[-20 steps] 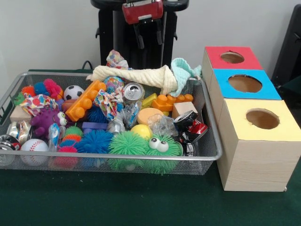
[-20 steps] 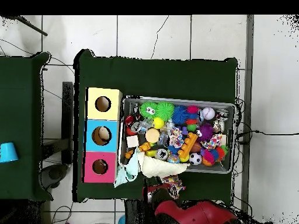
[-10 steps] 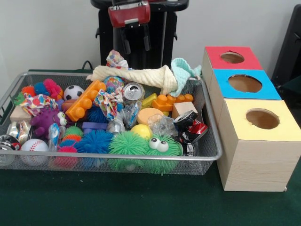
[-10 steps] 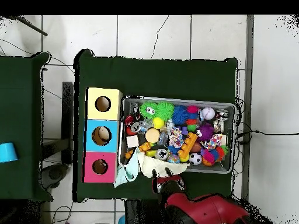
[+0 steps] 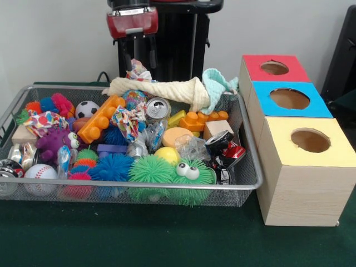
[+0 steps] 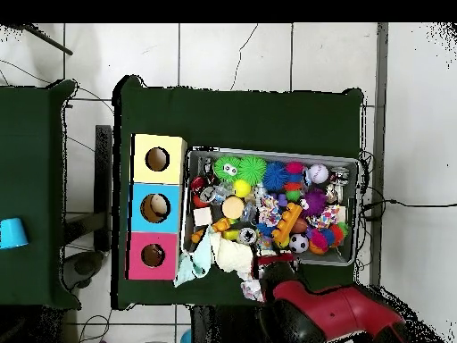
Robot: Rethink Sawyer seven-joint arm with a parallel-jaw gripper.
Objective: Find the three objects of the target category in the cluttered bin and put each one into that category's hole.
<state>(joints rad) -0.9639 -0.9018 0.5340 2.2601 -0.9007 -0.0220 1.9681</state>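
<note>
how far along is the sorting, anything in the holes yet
Nothing looks done: the wire bin is full of clutter, and no item shows in the red, blue or yellow hole. The gripper hangs open and empty above the bin's far edge. All three placements seem left.

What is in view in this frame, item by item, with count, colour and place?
Wire bin: one, grey, on the green table.
Boxes: three, wooden; red, blue and yellow tops, each with a hole, beside the bin.
Cloths: cream and mint, over the bin's back rim.
Drink cans: several; silver in bin middle, black and red at the right, another in the left front corner.
Balls: baseball front corner, football behind.
Spiky toys: green, blue, purple, pink, along the front.
Orange bricks: two.
Gripper: red and black, above the back rim.
</note>
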